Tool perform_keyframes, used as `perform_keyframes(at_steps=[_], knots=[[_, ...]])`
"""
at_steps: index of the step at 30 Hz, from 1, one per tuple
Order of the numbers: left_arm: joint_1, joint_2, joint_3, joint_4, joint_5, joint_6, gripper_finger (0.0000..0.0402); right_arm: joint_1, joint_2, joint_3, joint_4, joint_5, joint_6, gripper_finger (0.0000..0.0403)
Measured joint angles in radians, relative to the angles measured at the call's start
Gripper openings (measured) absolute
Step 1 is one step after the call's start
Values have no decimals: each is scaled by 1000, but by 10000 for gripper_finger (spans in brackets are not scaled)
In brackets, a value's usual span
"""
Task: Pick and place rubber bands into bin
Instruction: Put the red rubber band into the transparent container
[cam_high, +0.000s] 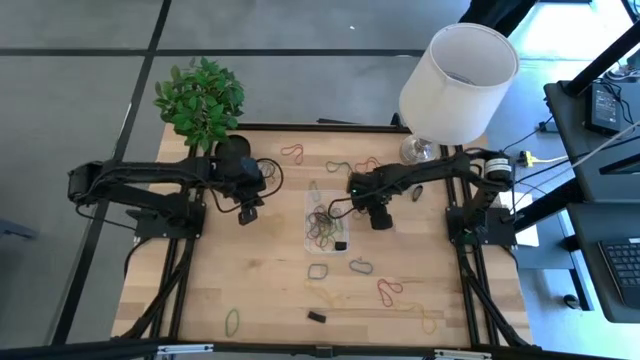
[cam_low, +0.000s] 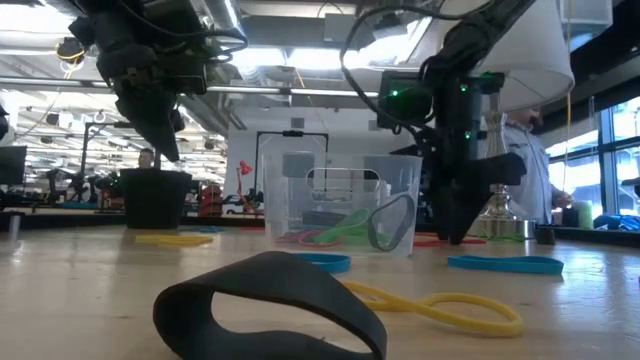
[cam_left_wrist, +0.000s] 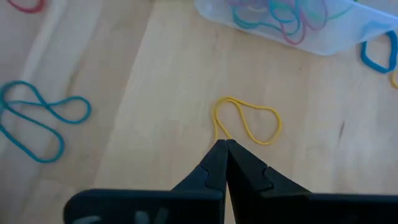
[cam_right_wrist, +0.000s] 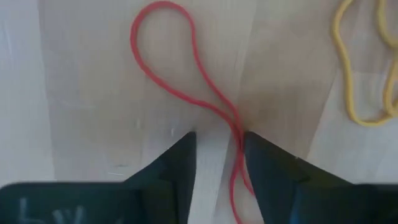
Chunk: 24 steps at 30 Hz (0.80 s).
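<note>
On the wooden table, thin rubber bands lay scattered: red, green, yellow, teal and dark loops, several twisted into figure-eights. A clear plastic bin sat near the table's centre between the two arms, already holding a tangle of mixed-colour bands; in the low view its see-through walls showed green, red and grey loops inside.

Room: front half of table mostly bare wood with a few strays, e.g. a green band near the front-left edge and a red twisted band front-right. Back edge crowded: potted plant at back-left corner, white lamp shade over back-right corner.

Right gripper hung low over the table just right of the bin, jaws parted. A red rubber band lay flat on the wood, its big loop ahead of the fingertips, its crossed tail running back into the gap and against the inner side of one finger. No squeeze on it visible. A yellow band lay off to one side, apart.

Left gripper hovered left of the bin, jaws clenched together on nothing. A yellow loop lay on the table just ahead of its tips, seemingly below them; a teal figure-eight band well apart.
</note>
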Motion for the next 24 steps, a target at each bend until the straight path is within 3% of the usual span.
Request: perform_keyframes(at_steps=[12,16,19,24], knots=[[78,0,0,1,2,139,3,-60,25,2,-5,-62,57,9],[94,0,0,1,0,173,2,-60,9,11,-41,-63,189,6],[102,0,0,2,-1,196,2,-48,-20,31,-187,-62,254,3],[105,0,0,7,-1,198,2,-9,-110,142,-306,-45,341,2]])
